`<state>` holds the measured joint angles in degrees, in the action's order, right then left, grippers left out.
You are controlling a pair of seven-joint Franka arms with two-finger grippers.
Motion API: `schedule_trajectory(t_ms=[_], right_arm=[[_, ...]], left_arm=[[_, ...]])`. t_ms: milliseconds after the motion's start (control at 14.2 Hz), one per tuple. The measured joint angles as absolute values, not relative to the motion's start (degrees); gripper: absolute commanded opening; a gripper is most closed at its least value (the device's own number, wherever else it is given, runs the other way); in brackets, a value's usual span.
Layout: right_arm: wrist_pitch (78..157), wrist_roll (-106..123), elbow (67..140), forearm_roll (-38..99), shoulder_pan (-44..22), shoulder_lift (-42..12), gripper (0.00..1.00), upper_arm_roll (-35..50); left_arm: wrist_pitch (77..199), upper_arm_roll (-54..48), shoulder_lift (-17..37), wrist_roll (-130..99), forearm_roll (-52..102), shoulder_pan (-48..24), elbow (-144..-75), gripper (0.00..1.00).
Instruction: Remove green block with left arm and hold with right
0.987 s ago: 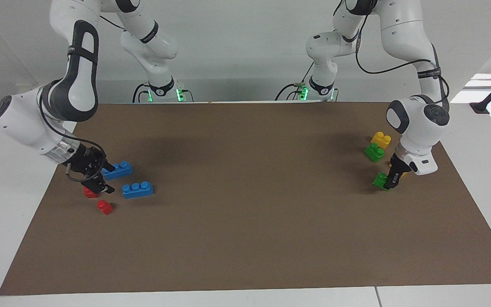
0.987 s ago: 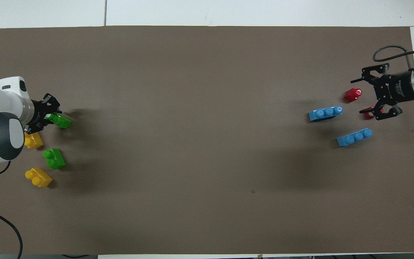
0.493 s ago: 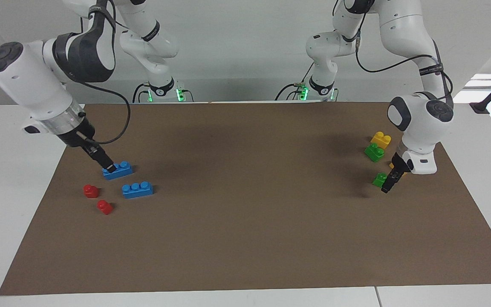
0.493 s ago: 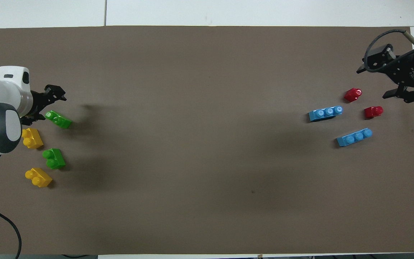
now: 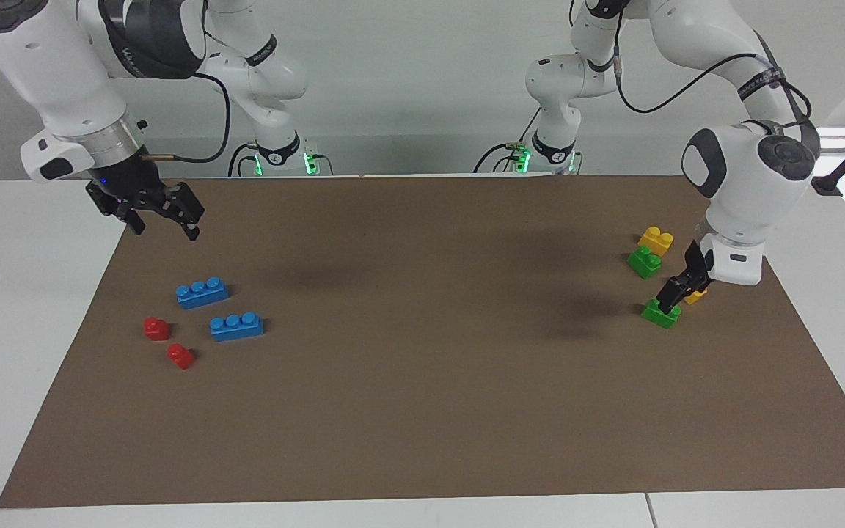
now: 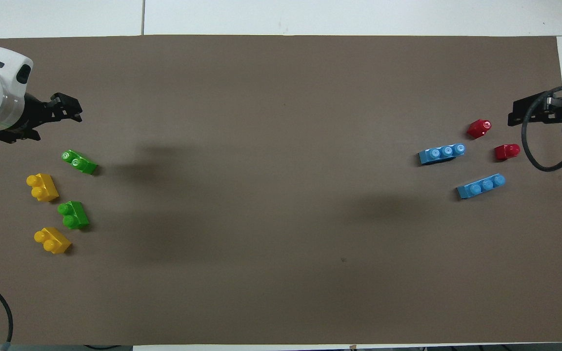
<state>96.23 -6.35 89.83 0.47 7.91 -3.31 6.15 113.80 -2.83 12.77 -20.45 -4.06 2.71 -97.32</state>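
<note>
Green block [image 5: 660, 313] [image 6: 79, 162] flat on bench [image 5: 422, 411], free, near the left arm's end edge, beside yellow brick [image 6: 42, 187]. Left gripper [image 5: 679, 291] [image 6: 61, 108] raised over the brown mat by that block, empty; fingers apart. Right gripper [image 5: 161, 211] [image 6: 539, 109] raised near the right arm's end edge, fingers apart, empty.

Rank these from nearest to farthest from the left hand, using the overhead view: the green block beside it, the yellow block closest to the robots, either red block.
Left hand:
1. Green block, just below.
2. Yellow block, same end, nearer the robots.
3. Red block, at the right arm's end.
</note>
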Motion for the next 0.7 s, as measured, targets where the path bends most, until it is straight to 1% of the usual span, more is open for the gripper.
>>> schedule_trajectory(t_ms=[352, 705], right_arm=[[95.8, -5.5, 89.8, 0.4, 7.9, -3.1, 1.0, 6.1], [95.2, -5.5, 89.8, 0.4, 7.9, -2.6, 1.0, 6.1]], left_arm=[[103.8, -4.9, 9.8, -13.7, -4.1, 2.5, -92.2, 1.0], [94.7, -6.0, 2.9, -5.6, -4.1, 2.4, -91.3, 1.0]])
